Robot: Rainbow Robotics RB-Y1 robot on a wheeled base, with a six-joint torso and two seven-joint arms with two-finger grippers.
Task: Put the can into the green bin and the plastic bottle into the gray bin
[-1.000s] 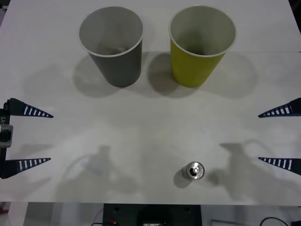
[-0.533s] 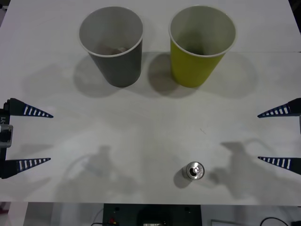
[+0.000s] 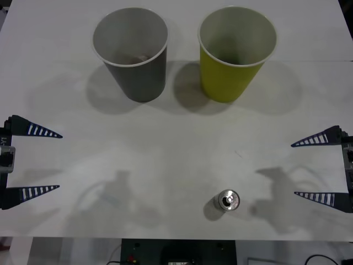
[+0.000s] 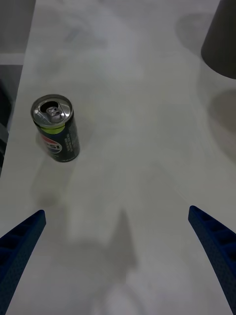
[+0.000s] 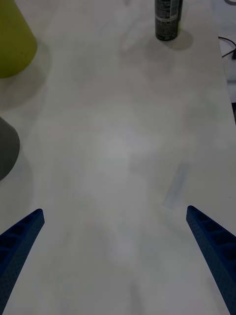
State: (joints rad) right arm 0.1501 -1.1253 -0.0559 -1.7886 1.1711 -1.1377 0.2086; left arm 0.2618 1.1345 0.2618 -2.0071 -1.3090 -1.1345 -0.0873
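Two cups upright side by side at the far end of the white table (image 3: 176, 143): gray bin (image 3: 132, 52) on the left with something brownish and indistinct at its bottom, green bin (image 3: 236, 52) on the right, its contents too dim to tell. Can (image 3: 228, 201) upright near the front edge, right of centre, well apart from both cups. Bare tabletop between can and cups. Left gripper (image 3: 33, 161) at the left edge, fingers spread wide, holding nothing. Right gripper (image 3: 317, 167) at the right edge, likewise wide and holding nothing, beside the can without touching.
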